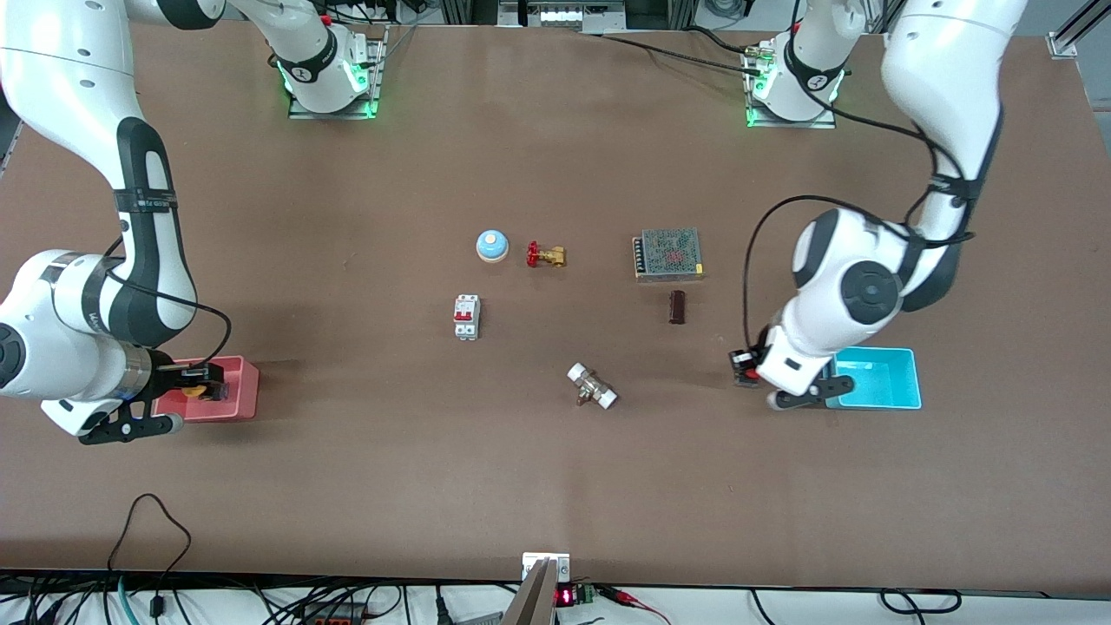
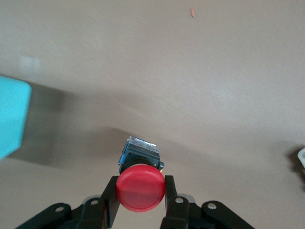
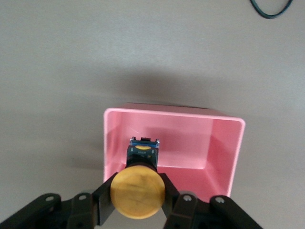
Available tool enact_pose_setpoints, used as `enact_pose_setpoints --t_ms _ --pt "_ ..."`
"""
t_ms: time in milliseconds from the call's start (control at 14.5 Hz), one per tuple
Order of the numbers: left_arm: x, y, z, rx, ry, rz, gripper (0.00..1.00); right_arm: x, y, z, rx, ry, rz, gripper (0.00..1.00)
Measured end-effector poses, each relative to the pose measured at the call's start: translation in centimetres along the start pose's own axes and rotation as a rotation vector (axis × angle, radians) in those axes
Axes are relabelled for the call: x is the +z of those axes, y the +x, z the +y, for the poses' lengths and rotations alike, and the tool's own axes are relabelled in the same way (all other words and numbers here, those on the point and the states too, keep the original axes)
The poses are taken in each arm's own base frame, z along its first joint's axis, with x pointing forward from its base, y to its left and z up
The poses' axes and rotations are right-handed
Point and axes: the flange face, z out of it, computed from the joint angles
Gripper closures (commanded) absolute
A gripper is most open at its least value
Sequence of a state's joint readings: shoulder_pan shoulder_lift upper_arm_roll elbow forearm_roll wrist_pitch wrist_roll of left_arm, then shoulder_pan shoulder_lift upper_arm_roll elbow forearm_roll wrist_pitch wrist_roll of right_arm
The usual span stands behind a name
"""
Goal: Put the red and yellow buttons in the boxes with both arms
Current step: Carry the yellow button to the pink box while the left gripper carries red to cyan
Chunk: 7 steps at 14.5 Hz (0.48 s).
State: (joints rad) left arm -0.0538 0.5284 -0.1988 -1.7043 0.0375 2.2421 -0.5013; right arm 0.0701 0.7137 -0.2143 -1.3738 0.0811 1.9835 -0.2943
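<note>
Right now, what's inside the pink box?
The pink box shows only its bare pink floor. The right gripper holds the yellow button above it, its fingers shut on the cap; the floor directly beneath is hidden.

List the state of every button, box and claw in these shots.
red button: held in the left claw, over bare table beside the cyan box
yellow button: held in the right claw, over the pink box
cyan box: nothing visible inside
pink box: nothing resting inside

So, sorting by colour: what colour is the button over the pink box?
Yellow cap; the right wrist view shows it best.
</note>
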Motion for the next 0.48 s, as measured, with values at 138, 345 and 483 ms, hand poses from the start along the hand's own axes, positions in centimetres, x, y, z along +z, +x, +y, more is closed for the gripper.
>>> enact_pose_setpoints --t_ms 138,345,483 --pt "-1.4 1.1 -2.0 0.016 0.006 -0.005 0.73 0.1 -0.3 1.1 -0.008 -0.002 -0.002 0.71" --pt "-2.6 2.7 -4.8 0.04 0.01 -0.008 0.73 0.6 -0.5 2.0 -0.008 0.0 -0.01 0.7" --pt "-3.0 3.7 -7.0 0.062 0.009 -0.003 0.73 1.7 -0.4 1.9 -0.01 0.001 -0.019 0.7"
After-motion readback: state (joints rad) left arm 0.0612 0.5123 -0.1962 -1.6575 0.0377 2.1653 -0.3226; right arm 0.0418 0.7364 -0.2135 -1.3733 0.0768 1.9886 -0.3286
